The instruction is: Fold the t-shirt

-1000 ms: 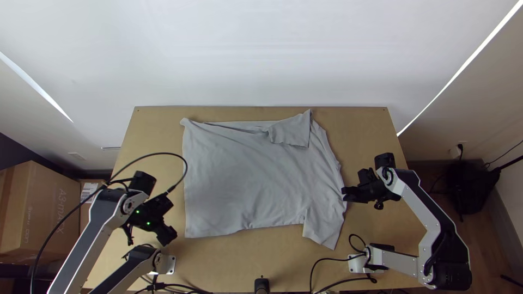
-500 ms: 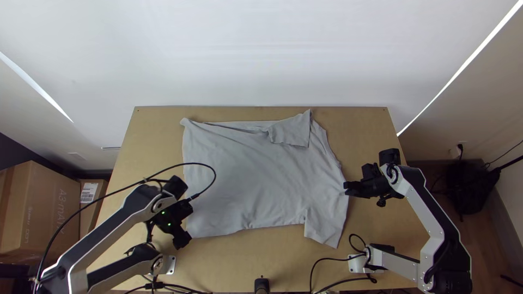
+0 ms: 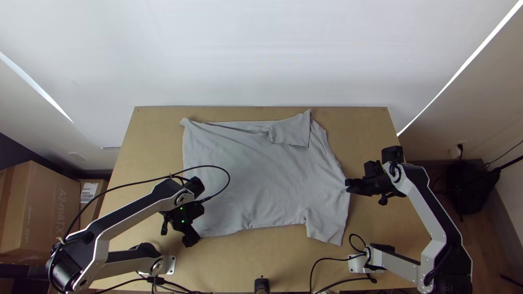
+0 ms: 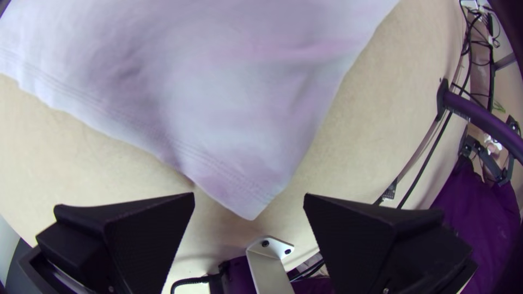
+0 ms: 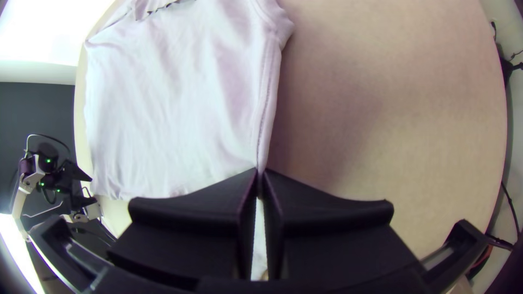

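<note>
One grey t-shirt (image 3: 250, 179) lies spread across the middle of one wooden table (image 3: 261, 258), with one flap (image 3: 291, 132) folded back over it at the far right and one sleeve (image 3: 327, 220) sticking out at the near right. Two grippers are at the cloth. The left gripper (image 3: 192, 240) is at the shirt's near left corner, its two fingers spread wide, the corner showing between them in the left wrist view. The right gripper (image 3: 347, 186) has its two fingers closed on the shirt's right edge, pinching it. Two cardboard boxes (image 3: 41, 204) stand left of the table.
</note>
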